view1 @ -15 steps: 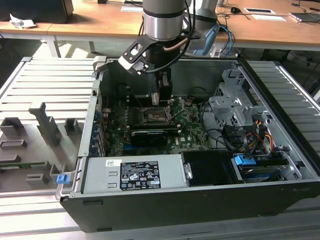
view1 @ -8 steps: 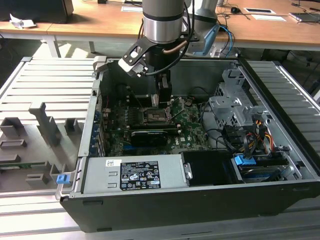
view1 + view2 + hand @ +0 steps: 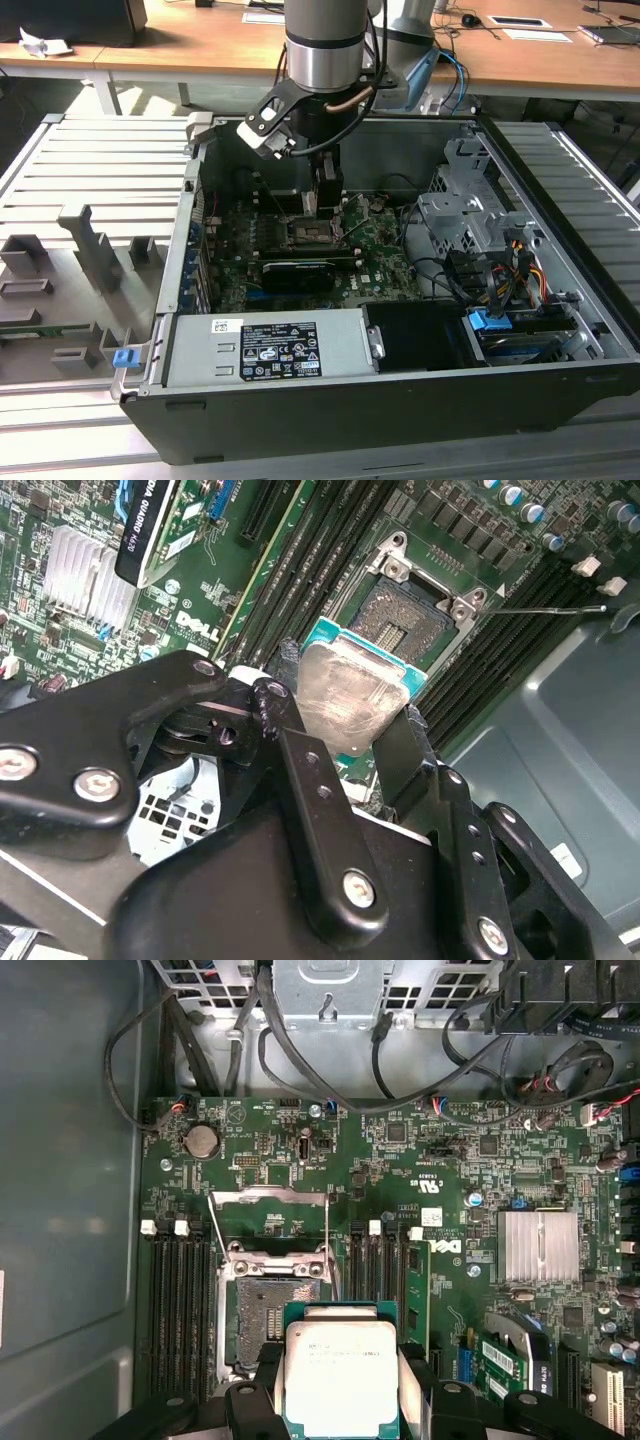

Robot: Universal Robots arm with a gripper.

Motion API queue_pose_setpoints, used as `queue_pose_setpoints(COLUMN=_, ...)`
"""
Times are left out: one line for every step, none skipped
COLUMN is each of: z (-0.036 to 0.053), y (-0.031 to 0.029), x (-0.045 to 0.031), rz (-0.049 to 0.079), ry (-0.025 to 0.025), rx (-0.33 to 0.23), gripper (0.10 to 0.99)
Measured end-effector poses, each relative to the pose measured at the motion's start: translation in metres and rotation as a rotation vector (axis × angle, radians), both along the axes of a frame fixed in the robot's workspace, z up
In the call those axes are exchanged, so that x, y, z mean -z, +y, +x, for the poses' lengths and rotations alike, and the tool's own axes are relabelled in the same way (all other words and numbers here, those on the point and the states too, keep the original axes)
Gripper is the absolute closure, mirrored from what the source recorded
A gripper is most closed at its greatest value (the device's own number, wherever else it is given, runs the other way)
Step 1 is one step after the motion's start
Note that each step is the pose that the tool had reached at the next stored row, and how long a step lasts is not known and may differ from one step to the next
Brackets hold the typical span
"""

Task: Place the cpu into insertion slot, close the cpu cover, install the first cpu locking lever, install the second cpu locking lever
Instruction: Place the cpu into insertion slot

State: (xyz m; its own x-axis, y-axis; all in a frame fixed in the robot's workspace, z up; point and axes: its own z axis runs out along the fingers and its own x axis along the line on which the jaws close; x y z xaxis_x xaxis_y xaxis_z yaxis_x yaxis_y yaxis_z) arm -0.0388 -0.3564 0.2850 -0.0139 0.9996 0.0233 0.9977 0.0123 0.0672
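Currently gripper clamps the cpu by its edges, hovering just above the open insertion slot; cpu cover flipped up, green motherboard beneath, inside the computer case

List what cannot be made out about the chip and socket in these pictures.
- insertion slot: one corner hidden behind the cpu, first wrist view.
- cpu underside: faces away, both wrist views.
- end effector grip on the cpu: lower part cut off by the picture edge, first wrist view.
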Motion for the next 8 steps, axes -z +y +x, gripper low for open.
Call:
queue_pose_setpoints(z=0.0000, y=0.0000, x=0.0001, rz=0.000, ry=0.0000, rx=0.000, gripper=0.545)
queue_pose_setpoints(z=0.0000, y=0.0000, x=0.0001, rz=0.000, ry=0.0001, rx=0.000, gripper=0.545)
queue_pose_setpoints(z=0.0000, y=0.0000, x=0.0001, rz=0.000, ry=0.0001, rx=0.000, gripper=0.545)
queue_pose_setpoints(z=0.0000, y=0.0000, x=0.0002, rz=0.000, ry=0.0003, rx=0.000, gripper=0.545)
queue_pose_setpoints(z=0.0000, y=0.0000, x=0.0004, rz=0.000, ry=0.0007, rx=0.000, gripper=0.545)
queue_pose_setpoints(z=0.0000, y=0.0000, x=0.0012, rz=0.000, ry=0.0015, rx=0.000, gripper=0.545)
queue_pose_setpoints(z=-0.0006, y=0.0000, x=0.0022, rz=0.000, ry=0.0028, rx=0.000, gripper=0.545)
queue_pose_setpoints(z=-0.0012, y=0.0000, x=0.0033, rz=0.000, ry=0.0028, rx=0.000, gripper=0.545)
